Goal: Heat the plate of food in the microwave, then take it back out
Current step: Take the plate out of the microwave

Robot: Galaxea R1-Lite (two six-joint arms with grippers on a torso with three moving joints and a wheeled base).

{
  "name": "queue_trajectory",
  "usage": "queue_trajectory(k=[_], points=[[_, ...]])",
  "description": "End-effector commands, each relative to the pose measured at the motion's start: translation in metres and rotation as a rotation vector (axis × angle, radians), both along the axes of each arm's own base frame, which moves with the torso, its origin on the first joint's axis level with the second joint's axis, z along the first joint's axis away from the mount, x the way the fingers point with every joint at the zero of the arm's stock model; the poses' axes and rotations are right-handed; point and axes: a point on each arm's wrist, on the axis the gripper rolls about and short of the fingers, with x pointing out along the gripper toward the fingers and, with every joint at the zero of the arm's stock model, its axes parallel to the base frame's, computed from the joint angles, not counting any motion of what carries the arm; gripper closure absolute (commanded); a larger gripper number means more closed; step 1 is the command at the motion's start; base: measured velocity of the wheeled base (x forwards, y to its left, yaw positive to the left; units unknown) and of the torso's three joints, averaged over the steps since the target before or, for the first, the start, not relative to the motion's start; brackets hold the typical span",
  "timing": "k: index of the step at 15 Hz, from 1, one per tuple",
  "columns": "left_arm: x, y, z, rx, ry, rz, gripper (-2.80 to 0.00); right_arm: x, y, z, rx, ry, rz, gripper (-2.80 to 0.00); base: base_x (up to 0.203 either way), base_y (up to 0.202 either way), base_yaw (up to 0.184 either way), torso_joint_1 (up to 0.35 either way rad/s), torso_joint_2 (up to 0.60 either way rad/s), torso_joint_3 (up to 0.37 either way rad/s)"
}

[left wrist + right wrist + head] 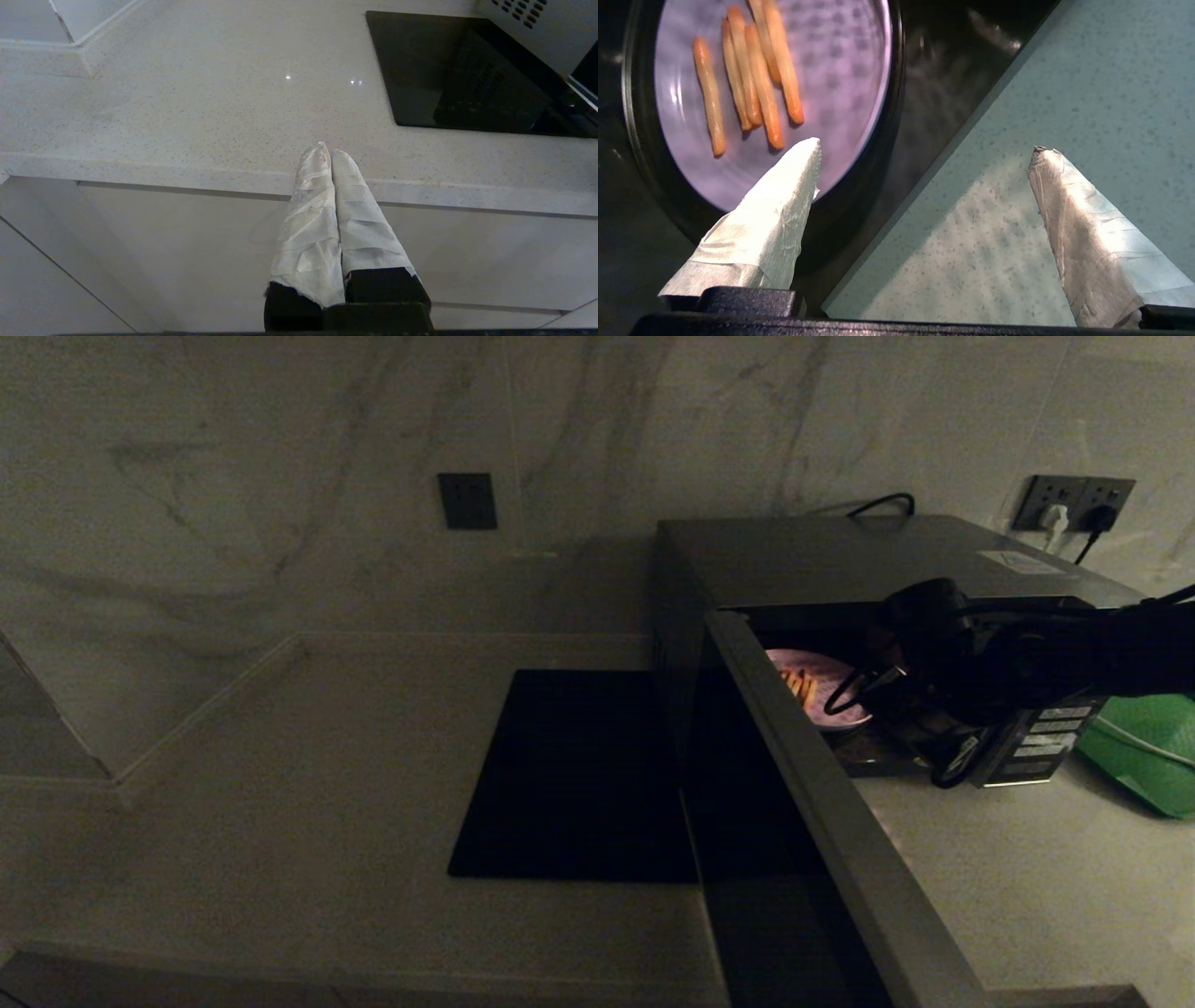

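Observation:
The dark grey microwave (840,555) stands at the right of the counter with its door (822,803) swung open toward me. Inside it lies the lavender plate of food (826,683) with several golden fries, seen close in the right wrist view (831,70). My right gripper (927,151) hovers open at the cavity's front opening, one taped fingertip (803,158) over the plate's near rim, the other over the counter. In the head view the right arm (990,658) hides the plate's right side. My left gripper (328,150) is shut and empty at the counter's front edge.
A flat black square mat (579,775) lies on the counter left of the microwave. A green mesh tray (1144,747) sits to the microwave's right. Wall sockets (1074,504) with plugged cables are behind it. The pale counter (280,784) stretches to the left.

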Motion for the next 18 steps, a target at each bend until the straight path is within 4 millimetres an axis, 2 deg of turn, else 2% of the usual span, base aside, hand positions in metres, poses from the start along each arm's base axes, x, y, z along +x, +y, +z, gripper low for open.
queue_trajectory(k=[1, 8, 18], points=[[0.0, 0.0, 0.0, -0.001, -0.002, 0.0, 0.0, 0.001, 0.002, -0.001, 0.002, 0.002, -0.002, -2.8, 0.0, 0.0, 0.0, 0.0, 0.0, 0.0], [0.0, 0.0, 0.0, -0.001, -0.002, 0.0, 0.0, 0.01, 0.003, -0.023, -0.022, 0.052, -0.014, -2.8, 0.0, 0.0, 0.0, 0.0, 0.0, 0.0], [0.0, 0.0, 0.0, -0.001, -0.002, 0.0, 0.0, 0.015, 0.004, -0.034, -0.032, 0.074, -0.017, -2.8, 0.0, 0.0, 0.0, 0.0, 0.0, 0.0]])
